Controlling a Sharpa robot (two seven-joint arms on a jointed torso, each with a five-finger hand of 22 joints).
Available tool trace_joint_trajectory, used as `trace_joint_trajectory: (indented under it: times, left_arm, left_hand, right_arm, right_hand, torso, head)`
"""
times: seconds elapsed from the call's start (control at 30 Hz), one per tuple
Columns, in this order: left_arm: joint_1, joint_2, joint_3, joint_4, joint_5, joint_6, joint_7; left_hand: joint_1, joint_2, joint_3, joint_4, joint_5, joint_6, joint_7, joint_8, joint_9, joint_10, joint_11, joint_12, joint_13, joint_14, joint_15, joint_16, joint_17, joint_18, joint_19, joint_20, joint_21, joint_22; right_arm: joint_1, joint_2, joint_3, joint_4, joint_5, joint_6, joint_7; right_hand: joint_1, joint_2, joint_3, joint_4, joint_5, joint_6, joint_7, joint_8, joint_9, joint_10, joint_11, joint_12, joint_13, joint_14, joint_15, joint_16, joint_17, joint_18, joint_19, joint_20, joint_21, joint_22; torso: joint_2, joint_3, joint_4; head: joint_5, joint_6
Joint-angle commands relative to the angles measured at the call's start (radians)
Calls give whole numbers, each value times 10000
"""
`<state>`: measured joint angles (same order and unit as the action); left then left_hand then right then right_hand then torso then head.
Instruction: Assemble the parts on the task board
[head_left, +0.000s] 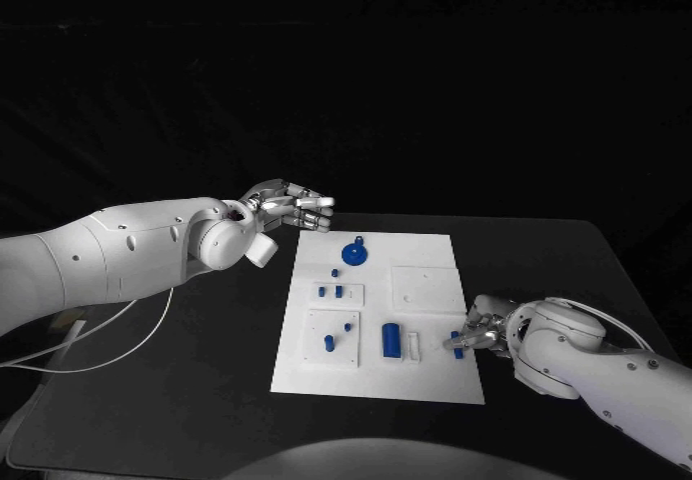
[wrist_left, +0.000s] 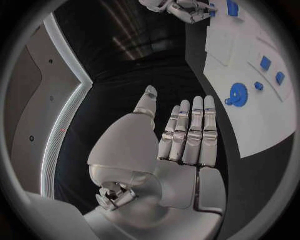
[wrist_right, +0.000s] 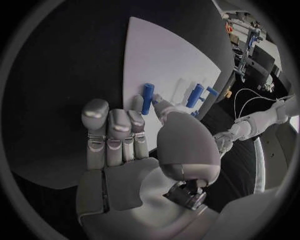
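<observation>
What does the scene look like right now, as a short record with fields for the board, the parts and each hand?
board: white task board lying flat in the middle of the black table
parts: blue gear-like disc at the far end; blue cylinder near the front; several smaller blue pieces between
left hand: left hand raised beside the board's far left corner, fingers straight, holding nothing
right hand: right hand at the board's right edge, beside a small blue peg

The task board (head_left: 433, 385) lies on the worktop (head_left: 188, 400) directly before me. My left hand (head_left: 293, 207) sits beyond the board's far left corner. My right hand (head_left: 480, 330) sits at its right edge, beside a peg (head_left: 457, 344).
</observation>
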<state>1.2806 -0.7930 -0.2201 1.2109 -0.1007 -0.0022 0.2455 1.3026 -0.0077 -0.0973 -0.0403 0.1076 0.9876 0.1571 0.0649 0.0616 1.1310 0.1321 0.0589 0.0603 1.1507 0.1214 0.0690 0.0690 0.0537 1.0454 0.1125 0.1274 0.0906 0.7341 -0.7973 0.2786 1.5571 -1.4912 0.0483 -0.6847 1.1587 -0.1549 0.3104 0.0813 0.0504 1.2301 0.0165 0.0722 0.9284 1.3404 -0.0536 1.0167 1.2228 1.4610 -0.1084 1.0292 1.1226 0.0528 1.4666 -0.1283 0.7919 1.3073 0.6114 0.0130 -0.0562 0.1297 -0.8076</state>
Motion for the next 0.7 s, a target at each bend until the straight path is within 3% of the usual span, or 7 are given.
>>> trace_joint_trajectory:
  times: [0.03, 0.13, 0.17, 0.33, 0.43, 0.53, 0.7]
  left_arm:
    - [-2, 28, 5, 6, -1, 237, 20]
    - [-3, 30, 5, 9, -1, 263, -8]
    - [-4, 29, 5, 10, -1, 269, -19]
    - [-4, 23, 5, 8, -5, 291, -65]
    - [-4, 18, 5, 14, -10, 309, -86]
    - [-5, 12, 5, 18, -22, 330, -110]
    - [-5, 3, 4, 24, -44, 354, -142]
  left_hand:
    - [-44, 48, -41, 39, -24, -25, -24, 28, 14, -32, 3, 18, 5, 41, 18, -30, 13, 133, 29, -33, 40, -13]
    - [-40, 48, -38, 42, -33, -29, -24, 28, 14, -36, 4, 18, 6, 42, 18, -30, 13, 133, 29, -33, 42, -15]
    - [-36, 49, -33, 45, -44, -33, -23, 29, 14, -41, 6, 18, 6, 42, 19, -30, 13, 134, 28, -33, 43, -18]
    - [-19, 49, -27, 37, -44, -35, -22, 30, 14, -43, 7, 18, 6, 40, 19, -31, 13, 134, 26, -31, 44, -21]
    - [-19, 49, -27, 37, -44, -35, -22, 30, 14, -43, 7, 18, 6, 40, 19, -31, 13, 134, 26, -31, 44, -21]
    - [-19, 49, -27, 37, -44, -35, -22, 30, 14, -43, 7, 18, 6, 40, 19, -31, 13, 134, 26, -31, 44, -21]
    - [-1, 52, -22, 27, -35, -35, -22, 32, 15, -43, 6, 20, 6, 41, 19, -30, 13, 135, 28, -32, 51, -25]
  right_arm:
    - [-87, 99, -129, -166, -637, -58, -404]
    - [-87, 137, -200, -170, -676, 18, -410]
    - [-87, 138, -224, -162, -663, 65, -413]
    - [-87, 107, -306, -82, -393, 256, -423]
    - [-87, 82, -332, 4, -128, 146, -401]
    - [-87, 38, -346, 124, 389, -364, -239]
    - [-86, -39, -352, 381, 1419, -1192, 102]
  right_hand:
    - [296, 174, 504, -584, 56, -513, 168, -108, -4800, -10, 72, 18, 49, 16, 78, 0, -17, -28, 519, 30, -16, 916]
    - [460, 347, 853, -1668, 1276, -621, 292, -108, -5399, -99, 129, 17, 66, 6, 130, -20, -56, 21, 510, 87, -26, 919]
    - [233, 536, 894, -2288, 1448, -573, 320, -106, -5876, -128, 152, 34, 73, 7, 164, -12, -71, 59, 502, 136, -44, 918]
    - [334, 738, 1171, -3594, 2145, -614, 511, -100, -6748, -211, 228, -8, 21, -21, 222, -7, -86, 125, 469, 192, -28, 930]
    - [454, 692, 1527, -3669, 2711, -623, 560, -98, -6969, -246, 231, -30, 0, -35, 221, -4, -78, 144, 453, 193, -9, 936]
    - [297, 535, 2185, -3657, 3401, -561, 568, -93, -7129, -213, 212, -24, -20, -44, 214, 4, -66, 158, 440, 183, 75, 948]
    - [225, 487, 2278, -3643, 3597, -500, 566, -93, -7353, -168, 224, -50, -87, -44, 225, -53, -119, 174, 414, 202, 140, 945]
  torso:
    - [-6, -3, 0]
    - [-6, 1, 2]
    - [-5, 3, 3]
    - [-6, 0, -19]
    - [-4, 7, -22]
    - [-3, 13, -17]
    - [0, 13, -13]
  head:
    - [7, -8]
    - [4, -13]
    - [2, -15]
    - [14, -15]
    - [32, -20]
    - [49, -16]
    - [105, -36]
